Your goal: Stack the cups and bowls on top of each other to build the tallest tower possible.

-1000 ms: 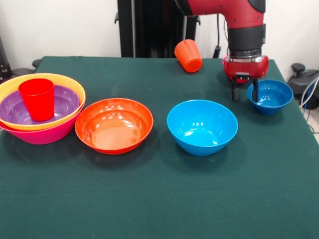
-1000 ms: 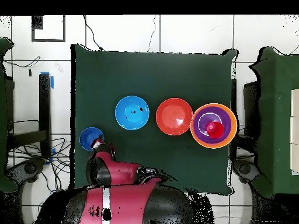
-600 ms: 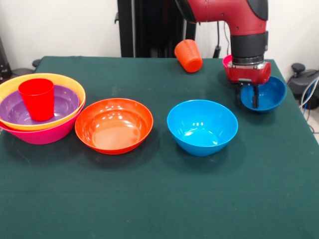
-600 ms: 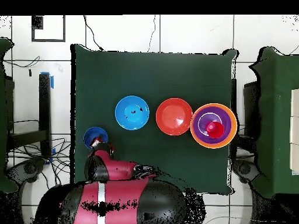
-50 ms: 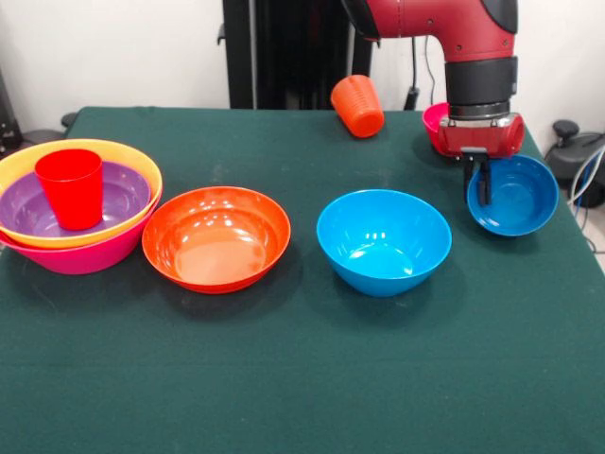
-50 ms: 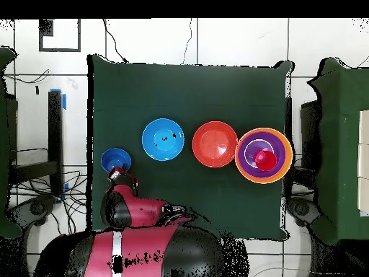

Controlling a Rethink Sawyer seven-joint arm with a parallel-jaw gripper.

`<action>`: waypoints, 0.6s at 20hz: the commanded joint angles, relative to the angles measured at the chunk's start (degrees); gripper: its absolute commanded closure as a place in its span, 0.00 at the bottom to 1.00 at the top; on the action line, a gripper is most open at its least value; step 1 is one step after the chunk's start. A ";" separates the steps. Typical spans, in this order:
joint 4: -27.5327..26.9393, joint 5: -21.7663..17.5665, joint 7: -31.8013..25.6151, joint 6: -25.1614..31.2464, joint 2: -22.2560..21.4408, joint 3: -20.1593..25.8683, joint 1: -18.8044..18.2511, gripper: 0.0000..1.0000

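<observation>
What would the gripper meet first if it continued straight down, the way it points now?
Probably only the green table. The gripper points straight down, shut on the small blue bowl, which rests on the table. Nothing else shows below it, though depth is unclear.

Glossy plastic bowls (image 5: 383,241) on matt green cloth (image 5: 302,378)

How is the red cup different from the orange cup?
The red cup stands upright; the orange cup lies on its side. The red cup sits inside the purple bowl in the tower; the orange cup lies alone on the table at the far edge. Both are small and tapered.
</observation>
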 commanded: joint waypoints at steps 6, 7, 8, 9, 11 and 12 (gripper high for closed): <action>-0.80 2.01 11.67 2.66 -0.02 1.86 -1.54 1.00; 0.26 2.31 11.57 3.37 -1.35 1.56 -1.47 1.00; 0.46 2.90 11.09 4.61 -1.86 1.26 -1.22 1.00; 0.67 3.48 10.62 5.84 -2.38 0.95 -0.98 1.00; 2.22 4.25 10.02 8.12 -4.68 0.27 -0.70 1.00; 2.93 4.27 10.01 8.64 -5.59 0.12 -0.77 1.00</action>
